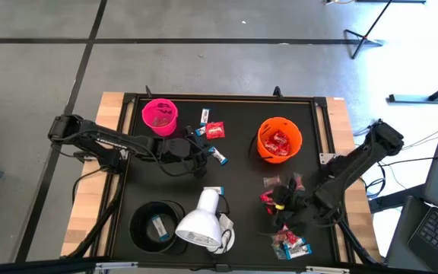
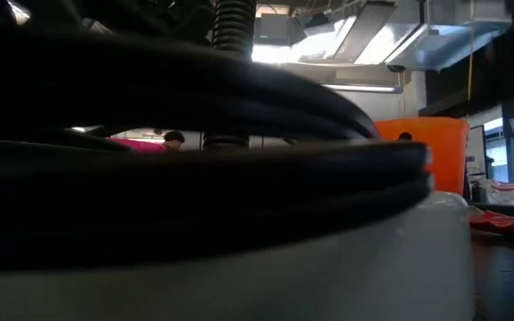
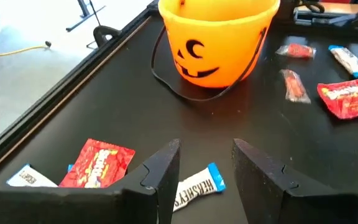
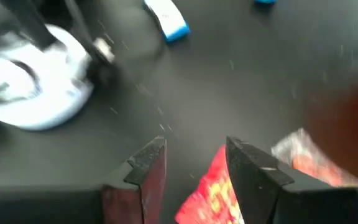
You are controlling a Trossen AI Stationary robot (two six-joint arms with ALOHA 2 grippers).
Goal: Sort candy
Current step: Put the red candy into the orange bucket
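Candy: a white-and-blue bar (image 3: 197,185) lies slantwise under the left claw (image 3: 207,163), jaws apart; right claw (image 4: 194,155), also apart, straddles a red packet (image 4: 213,193).

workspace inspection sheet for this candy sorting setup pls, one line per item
surface: black table top with wood side strips.
job's things: candy loose in three patches: a red packet near the pink cup, bars mid-table, a pile at the right; red packets in the orange bucket; one bar in the black cup.
clutter: white lamp head.
grippers: left hand open over a white-and-blue bar; right hand open above a red packet.
cables: dark cables along both arms.
surroundings: grey floor, stand legs.
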